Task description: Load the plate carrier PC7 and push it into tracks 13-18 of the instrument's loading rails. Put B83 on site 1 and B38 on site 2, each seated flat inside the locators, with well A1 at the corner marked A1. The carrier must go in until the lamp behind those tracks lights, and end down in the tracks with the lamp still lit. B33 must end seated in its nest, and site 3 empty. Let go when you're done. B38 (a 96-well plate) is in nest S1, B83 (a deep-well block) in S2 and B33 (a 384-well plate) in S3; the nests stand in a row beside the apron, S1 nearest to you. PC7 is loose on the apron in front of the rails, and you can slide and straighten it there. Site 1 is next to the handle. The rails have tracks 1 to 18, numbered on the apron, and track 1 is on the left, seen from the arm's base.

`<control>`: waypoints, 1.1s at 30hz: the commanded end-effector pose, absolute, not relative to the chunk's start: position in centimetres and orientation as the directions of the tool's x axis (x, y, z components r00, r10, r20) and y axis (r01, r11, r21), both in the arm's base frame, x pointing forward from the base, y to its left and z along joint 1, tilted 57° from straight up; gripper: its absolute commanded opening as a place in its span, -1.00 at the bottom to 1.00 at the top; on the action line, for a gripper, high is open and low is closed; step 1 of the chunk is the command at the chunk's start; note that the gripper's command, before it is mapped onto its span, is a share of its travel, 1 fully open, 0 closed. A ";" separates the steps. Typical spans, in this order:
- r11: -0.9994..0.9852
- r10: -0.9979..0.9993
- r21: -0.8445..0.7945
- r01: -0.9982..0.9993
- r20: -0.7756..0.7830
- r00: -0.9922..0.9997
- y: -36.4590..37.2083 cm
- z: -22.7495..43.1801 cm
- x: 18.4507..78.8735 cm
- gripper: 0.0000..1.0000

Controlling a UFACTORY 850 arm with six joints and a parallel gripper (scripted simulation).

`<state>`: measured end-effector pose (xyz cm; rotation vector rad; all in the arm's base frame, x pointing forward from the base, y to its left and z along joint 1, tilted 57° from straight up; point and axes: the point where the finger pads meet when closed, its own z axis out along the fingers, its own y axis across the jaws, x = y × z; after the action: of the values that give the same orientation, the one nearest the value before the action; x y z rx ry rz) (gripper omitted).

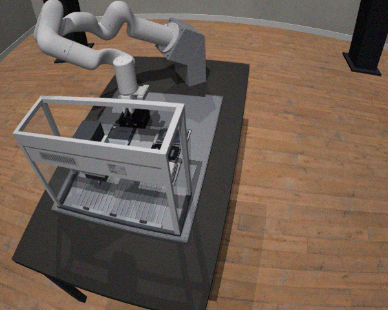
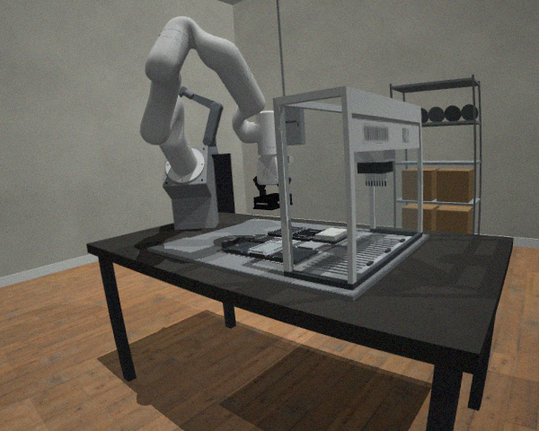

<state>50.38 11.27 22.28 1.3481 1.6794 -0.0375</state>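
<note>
My gripper (image 1: 131, 116) (image 2: 265, 195) hangs above the apron in front of the instrument frame. It is shut on a dark, thick plate (image 1: 136, 118) (image 2: 266, 202) and holds it level, well clear of the surface. I cannot read its label. Below it, the dark plate carrier PC7 (image 1: 120, 135) (image 2: 269, 249) lies on the apron with a light plate (image 2: 264, 247) on one site. Another light plate (image 2: 330, 233) sits further back beside the apron. The loading rails (image 1: 120, 203) (image 2: 360, 252) lie inside the frame. No lamp shows lit.
The white instrument frame (image 1: 97, 146) (image 2: 349, 185) stands over the rails, and its posts and top bar are close to my wrist. A pipetting head (image 2: 375, 171) hangs inside. The nests (image 1: 174, 155) are at the frame's right side. A shelf with boxes (image 2: 439, 185) stands behind the table.
</note>
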 end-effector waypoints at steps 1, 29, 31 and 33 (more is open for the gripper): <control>0.393 0.743 0.503 0.770 -0.667 0.056 9.4 23.4 49.6 -1.00; 0.393 0.743 0.503 0.770 -0.667 0.056 1.2 27.6 46.4 -1.00; 0.393 0.743 0.503 0.770 -0.667 0.056 1.3 27.6 46.4 -1.00; 0.393 0.743 0.503 0.770 -0.667 0.056 1.3 27.6 46.4 -1.00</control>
<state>46.45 1.28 27.57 1.3478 1.6800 -0.0360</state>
